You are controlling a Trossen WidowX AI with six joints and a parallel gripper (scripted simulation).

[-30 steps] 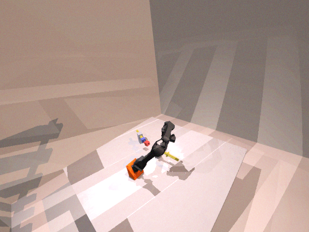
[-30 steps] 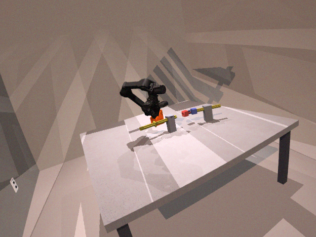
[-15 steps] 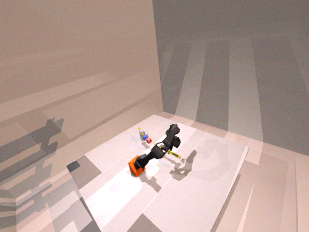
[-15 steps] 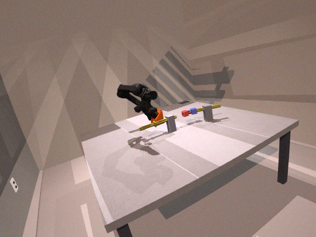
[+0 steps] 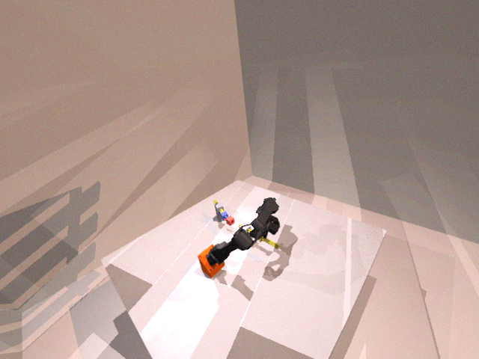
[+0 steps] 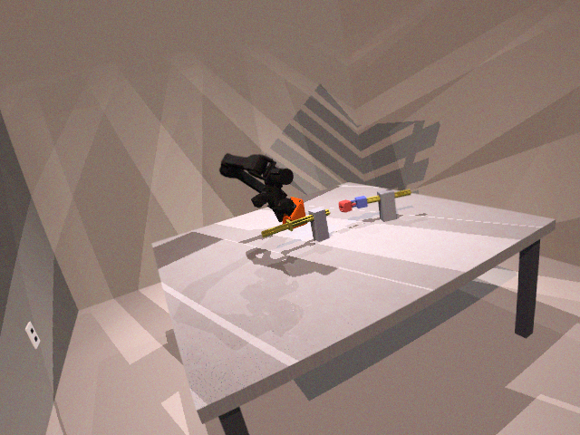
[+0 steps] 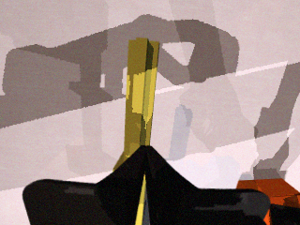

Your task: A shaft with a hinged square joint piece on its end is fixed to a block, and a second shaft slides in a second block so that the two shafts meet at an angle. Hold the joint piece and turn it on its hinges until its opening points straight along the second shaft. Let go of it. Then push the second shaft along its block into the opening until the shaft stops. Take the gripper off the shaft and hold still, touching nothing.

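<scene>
A pale table (image 5: 309, 309) (image 6: 351, 253) (image 7: 47, 155) fills the middle of the room, and the black arm (image 5: 243, 238) (image 6: 247, 163) bends over it from its orange base (image 5: 204, 262) (image 6: 294, 210) (image 7: 267, 185). Two grey blocks stand apart on the top: the first block (image 5: 219, 207) (image 6: 387, 206) with the fixed shaft, the second block (image 5: 246, 228) (image 6: 320, 227) with the sliding one.

The second shaft (image 5: 275, 244) (image 6: 274, 231) (image 7: 141, 94), yellow, runs through its block, most of its length out on the side away from the joint. The first shaft (image 5: 215, 202) (image 6: 403, 193) carries a blue end piece (image 5: 224, 215) (image 6: 361, 201), and the red joint piece (image 5: 230, 220) (image 6: 345, 206) hangs off that, facing roughly toward the second shaft, which lies just short of it.

The gripper (image 6: 281, 219) (image 7: 145, 150) is down by the shaft's outer part, its tips drawn fully together with nothing between them. I can't tell whether they touch the shaft.

To me the joint looks already turned, though its exact aim is hard to judge, and the push is being set up. Next, the closed tips want to get behind the shaft's outer end or its small collar (image 6: 290, 225), then press straight along the block. Coming in crooked could jam it, or miss the opening.
</scene>
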